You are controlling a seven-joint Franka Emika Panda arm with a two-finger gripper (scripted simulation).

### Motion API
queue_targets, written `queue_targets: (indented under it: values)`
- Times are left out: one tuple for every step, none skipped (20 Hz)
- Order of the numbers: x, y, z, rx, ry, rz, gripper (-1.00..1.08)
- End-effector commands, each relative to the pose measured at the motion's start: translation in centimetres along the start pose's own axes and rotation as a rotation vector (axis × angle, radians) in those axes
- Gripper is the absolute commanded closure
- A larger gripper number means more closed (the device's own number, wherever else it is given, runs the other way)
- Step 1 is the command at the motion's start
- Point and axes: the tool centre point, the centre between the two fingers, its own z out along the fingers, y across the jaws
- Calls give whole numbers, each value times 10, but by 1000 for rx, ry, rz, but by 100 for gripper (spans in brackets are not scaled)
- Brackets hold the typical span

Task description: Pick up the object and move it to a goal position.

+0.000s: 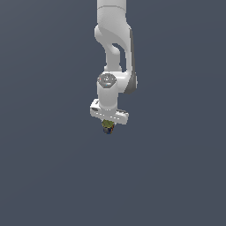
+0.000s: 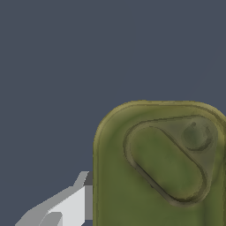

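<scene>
The can (image 2: 159, 167) fills much of the wrist view with its olive-green top and pull-tab, and one pale finger (image 2: 66, 207) lies against its side, so the gripper (image 1: 108, 126) looks clenched on it, though the second finger is out of sight. In the exterior view only a small part of the can shows directly under the white hand, so the hold may be shallow and a fast move could let it slip or tilt. Beyond it is only plain grey, with no goal marker to aim for.
</scene>
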Motion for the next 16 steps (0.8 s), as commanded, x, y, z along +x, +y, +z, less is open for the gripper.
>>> queue_targets:
  values:
    - [0,0,-1,0,0,0,108]
    - [0,-1,-2,0,0,0,108]
    - [1,-2,-4,0,0,0,108]
    - [1,-3,-7,0,0,0,108]
    - [2,-4,-9,0,0,0,108]
    - [2,-5,-13,0,0,0,108]
    - [3,-6,-17,0,0,0,108]
    - [4,-8,-21,0,0,0,108]
    - [5,-10,-26,0,0,0,108]
    - [6,-12,-32,0,0,0,108]
    - [7,-14,-38,0,0,0,108]
    - [8,-17,-44,0,0,0,108]
    - [9,-19,-51,0,0,0,108]
    - [11,-22,-59,-1,1,0,108]
    - [12,-25,-67,-1,1,0,108]
    - [13,-28,-75,-1,1,0,108]
